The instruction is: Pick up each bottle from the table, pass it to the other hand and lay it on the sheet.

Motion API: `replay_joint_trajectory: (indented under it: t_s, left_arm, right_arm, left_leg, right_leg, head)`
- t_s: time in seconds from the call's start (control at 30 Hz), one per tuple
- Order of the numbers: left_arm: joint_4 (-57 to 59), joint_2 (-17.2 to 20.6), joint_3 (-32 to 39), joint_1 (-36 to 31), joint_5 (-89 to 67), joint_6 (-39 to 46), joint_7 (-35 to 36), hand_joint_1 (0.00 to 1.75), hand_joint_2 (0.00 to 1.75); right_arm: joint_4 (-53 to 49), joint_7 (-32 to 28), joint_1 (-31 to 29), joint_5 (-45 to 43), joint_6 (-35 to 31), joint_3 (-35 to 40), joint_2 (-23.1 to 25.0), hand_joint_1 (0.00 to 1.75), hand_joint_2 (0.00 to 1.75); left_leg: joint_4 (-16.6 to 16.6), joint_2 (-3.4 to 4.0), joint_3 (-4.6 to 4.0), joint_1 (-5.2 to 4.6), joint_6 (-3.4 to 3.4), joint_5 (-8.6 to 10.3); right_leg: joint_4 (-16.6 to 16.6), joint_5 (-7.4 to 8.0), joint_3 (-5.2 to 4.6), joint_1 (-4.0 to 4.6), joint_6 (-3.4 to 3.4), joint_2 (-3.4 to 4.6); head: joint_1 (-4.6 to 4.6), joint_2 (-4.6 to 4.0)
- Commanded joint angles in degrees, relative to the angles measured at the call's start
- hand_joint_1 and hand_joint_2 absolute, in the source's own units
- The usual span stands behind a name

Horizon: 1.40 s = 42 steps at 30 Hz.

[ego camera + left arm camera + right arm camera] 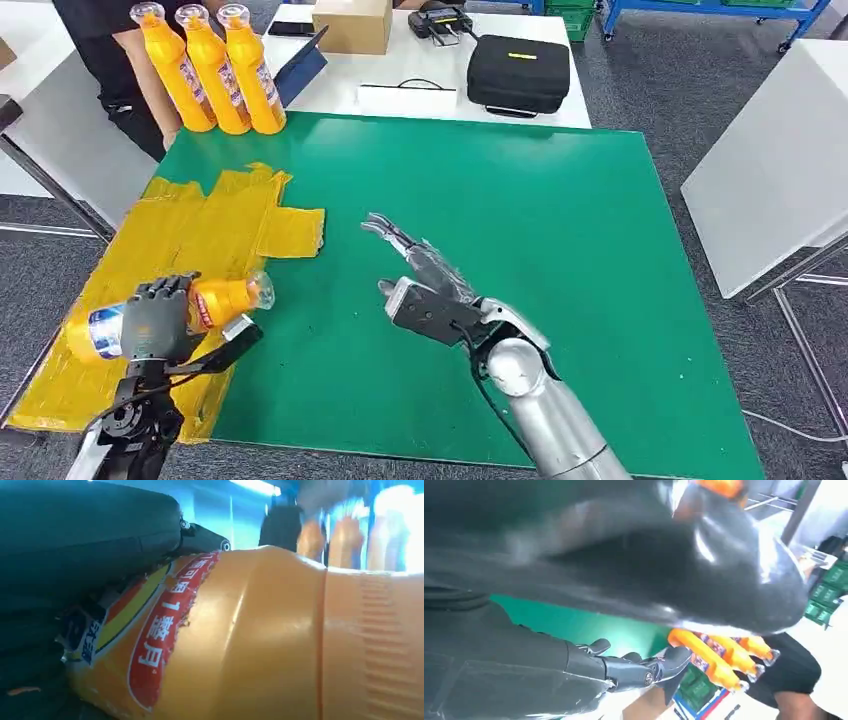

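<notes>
An orange bottle (pixel 215 303) is gripped around its middle by the left hand (pixel 158 320), held lying sideways over the yellow sheet (pixel 190 240) at the near left of the green mat (pixel 520 220). The right hand (pixel 425 280) is held over the mat with fingers spread apart and nothing in it, palm turned toward the left. In the left wrist view the bottle's red and yellow label (pixel 150 630) is seen up close. Three more orange bottles (pixel 212 70) are seen standing at the mat's far left corner, beside a person (pixel 110 50).

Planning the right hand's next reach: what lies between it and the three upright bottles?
In the head view, only bare green mat lies between the right hand and the three bottles.
</notes>
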Motion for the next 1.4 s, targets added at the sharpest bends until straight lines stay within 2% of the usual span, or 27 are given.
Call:
replay_joint_trajectory:
  t_s: [0.03,0.17,0.3,0.33,0.37,0.57,0.7,0.87,1.0,1.03,1.13,1.17,1.2,1.27,1.3,1.4]
  left_arm:
    - [13.44,1.36,-3.63,-0.64,-0.14,0.86,-1.91,1.75,1.75]
    - [13.88,1.59,-5.0,-0.92,0.41,0.85,-3.21,1.75,1.75]
    - [16.5,1.29,-7.3,-1.5,0.95,-0.29,-5.16,1.75,1.75]
    - [17.81,1.31,-8.0,-1.99,2.2,-0.82,-6.73,1.52,1.75]
    - [19.56,1.26,-8.01,-2.77,2.57,-1.18,-6.15,0.0,0.0]
    - [19.71,1.3,-8.04,-3.01,2.58,-1.27,-6.15,0.0,0.0]
    - [20.0,0.8,-7.47,-3.31,5.32,-0.32,-7.08,0.0,0.0]
    - [17.13,-1.28,-6.55,-1.61,14.2,3.56,-13.02,0.0,0.0]
    - [10.59,-2.85,-6.37,0.39,22.43,11.86,-16.5,0.0,0.0]
    - [10.07,-2.7,-6.62,0.5,22.51,11.59,-16.43,0.0,0.0]
    - [2.55,-5.86,-3.47,1.91,41.71,6.32,-21.79,0.0,0.0]
    - [-3.67,-8.68,-1.23,3.22,54.26,1.9,-24.95,0.0,0.0]
    - [-7.96,-9.95,-1.02,4.44,60.08,1.01,-26.37,0.0,0.0]
    - [-13.5,-10.98,-2.16,6.12,68.31,-0.09,-27.14,0.0,0.0]
    - [-17.35,-11.9,-3.31,7.71,80.75,-4.28,-27.99,0.0,0.0]
    - [-19.68,-10.94,-9.05,9.2,89.84,-4.05,-28.52,0.0,0.0]
  right_arm:
    - [0.22,-1.02,-0.94,-1.32,0.31,-1.77,-2.0,0.0,0.0]
    - [0.72,-1.07,-1.02,-1.32,0.22,-1.76,-1.93,0.0,0.0]
    - [2.32,-1.25,-1.38,-1.43,0.12,-1.91,-1.88,0.0,0.0]
    - [2.76,-1.47,-1.52,-1.53,0.07,-1.89,-1.89,0.0,0.0]
    - [3.01,-1.49,-1.57,-1.53,0.03,-1.92,-1.93,0.0,0.0]
    - [3.01,-1.56,-1.52,-1.55,0.02,-1.95,-1.98,0.0,0.0]
    - [2.67,-1.57,-1.29,-1.53,-0.05,-2.1,-2.1,0.0,0.0]
    - [1.84,-1.12,0.6,-0.5,-1.99,-2.92,-3.3,0.0,0.0]
    - [0.95,-1.34,2.4,-2.07,-4.55,-3.37,-4.52,0.0,0.0]
    - [0.89,-1.4,2.56,-2.21,-4.68,-3.22,-4.7,0.0,0.0]
    - [0.05,-2.15,3.72,-4.18,-7.38,-2.52,-6.11,0.0,0.0]
    - [-0.73,-4.34,4.58,-6.6,-9.29,-2.68,-6.71,0.0,0.0]
    - [-1.38,-5.59,4.9,-8.14,-10.44,-2.28,-7.24,0.0,0.0]
    - [-2.43,-6.7,5.06,-10.21,-11.48,-1.58,-7.87,0.0,0.0]
    - [-3.85,-9.48,5.89,-15.85,-12.29,-2.02,-7.29,0.0,0.0]
    - [-5.87,-12.11,7.11,-20.58,-15.67,-0.89,-6.87,0.0,0.0]
  left_leg:
    - [-0.06,0.0,0.44,-0.01,-0.13,-0.16]
    - [-0.05,-0.08,0.18,-0.03,-0.06,-0.04]
    - [-0.04,-0.03,0.47,-0.01,-0.16,-0.13]
    - [-0.04,-0.02,0.54,-0.01,-0.19,-0.15]
    - [-0.1,-0.09,0.33,-0.05,-0.09,-0.03]
    - [-0.07,-0.31,0.72,-0.01,-0.19,-0.04]
    - [-0.09,-0.32,0.68,-0.03,-0.15,0.03]
    - [-0.1,-0.5,0.58,-0.04,-0.07,0.13]
    - [-0.03,-0.49,0.74,0.0,-0.16,-0.03]
    - [-0.04,-0.56,0.48,-0.02,-0.07,0.12]
    - [0.02,-0.53,0.4,0.02,-0.11,0.06]
    - [0.01,-0.53,0.27,0.01,-0.09,0.11]
    - [0.06,-0.56,0.34,0.02,-0.13,0.03]
    - [0.12,-0.57,0.23,0.03,-0.11,0.01]
    - [0.14,-0.49,0.23,0.04,-0.12,-0.02]
    - [0.22,-0.36,0.33,0.02,-0.15,-0.18]
  right_leg:
    - [-0.02,-0.19,0.45,0.05,-0.13,-0.32]
    - [-0.03,-0.08,0.24,0.0,-0.07,-0.17]
    - [-0.02,-0.17,0.53,0.07,-0.19,-0.31]
    - [-0.01,-0.24,0.58,0.08,-0.29,-0.34]
    - [-0.06,-0.14,0.38,-0.01,-0.18,-0.18]
    - [-0.05,-0.21,0.82,0.07,-0.27,-0.58]
    - [-0.06,-0.17,0.79,0.03,-0.24,-0.51]
    - [-0.08,-0.14,0.73,0.0,-0.18,-0.53]
    - [-0.05,-0.3,0.91,0.09,-0.28,-0.78]
    - [-0.05,-0.16,0.66,0.03,-0.18,-0.61]
    - [-0.01,-0.21,0.58,0.08,-0.2,-0.69]
    - [-0.02,-0.16,0.44,0.05,-0.17,-0.64]
    - [0.01,-0.23,0.53,0.09,-0.2,-0.78]
    - [0.04,-0.19,0.45,0.1,-0.1,-0.78]
    - [0.05,-0.19,0.44,0.11,-0.1,-0.72]
    - [0.12,-0.31,0.52,0.12,-0.14,-0.71]
  head:
    - [0.02,0.0]
    - [0.0,0.0]
    - [0.0,0.0]
    - [-0.02,0.0]
    - [-0.02,0.0]
    - [-0.02,0.0]
    - [0.0,0.0]
    - [-0.02,0.0]
    - [0.0,0.0]
    - [-0.02,0.0]
    - [0.02,0.0]
    - [-0.02,0.0]
    - [0.0,0.0]
    - [-0.02,0.0]
    - [0.0,0.0]
    - [0.0,0.0]
